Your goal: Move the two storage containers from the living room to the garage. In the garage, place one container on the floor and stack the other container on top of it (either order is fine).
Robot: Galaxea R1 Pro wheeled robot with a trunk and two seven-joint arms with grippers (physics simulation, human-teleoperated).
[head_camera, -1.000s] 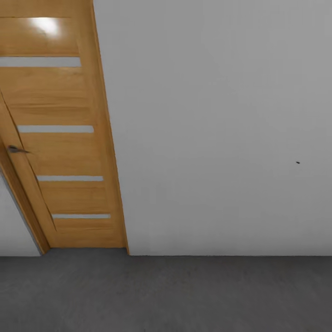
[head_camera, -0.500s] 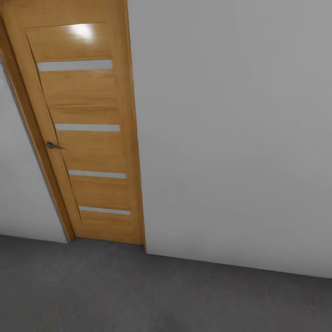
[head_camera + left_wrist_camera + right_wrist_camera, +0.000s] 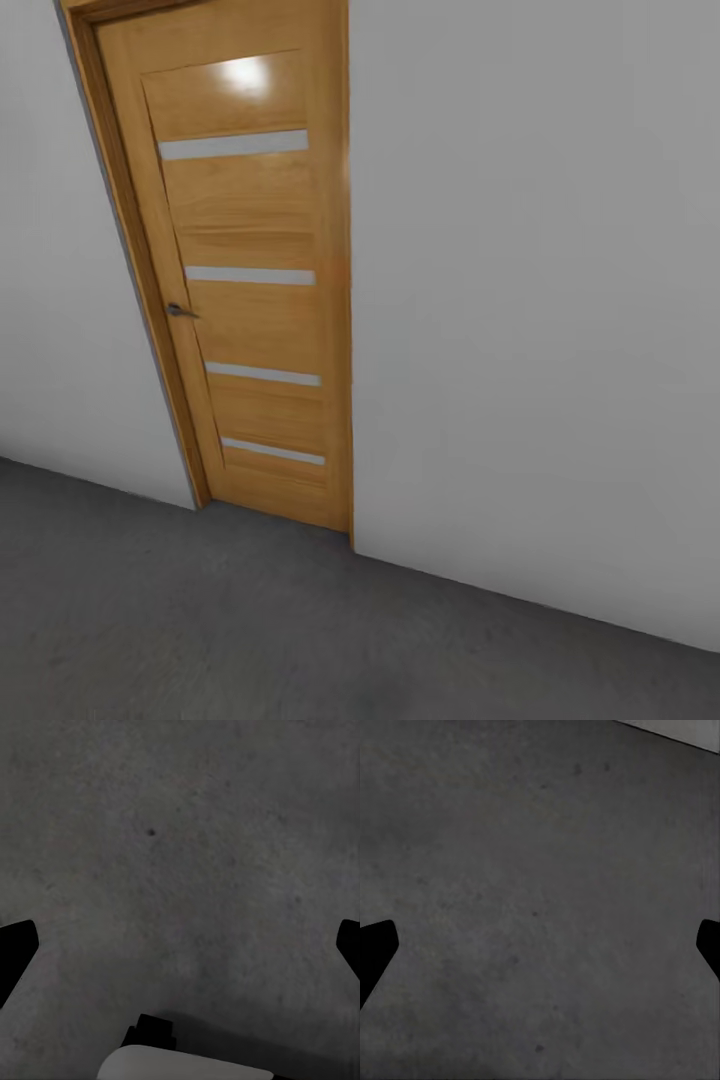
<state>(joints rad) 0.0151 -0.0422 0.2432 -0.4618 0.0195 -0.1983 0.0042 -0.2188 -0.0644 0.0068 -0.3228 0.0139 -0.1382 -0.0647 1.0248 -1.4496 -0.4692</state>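
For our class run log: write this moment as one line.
place: garage | ahead: wooden door, shut, white wall | floor: grey concrete | left gripper: open, nothing held | right gripper: open, nothing held

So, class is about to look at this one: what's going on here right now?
Nothing is being handled. The head view faces a closed wooden door in a plain wall, above the grey floor. The left gripper and right gripper hang open over bare concrete, holding nothing.

Floor (image 3: pixel 250 640): dark grey mottled concrete, meets white-grey wall (image 3: pixel 530 300) & honey wood door (image 3: pixel 255 300) at far edge. Same rough grey surface in both wrist views; small dark speck (image 3: pixel 151 832) on it in left wrist view.
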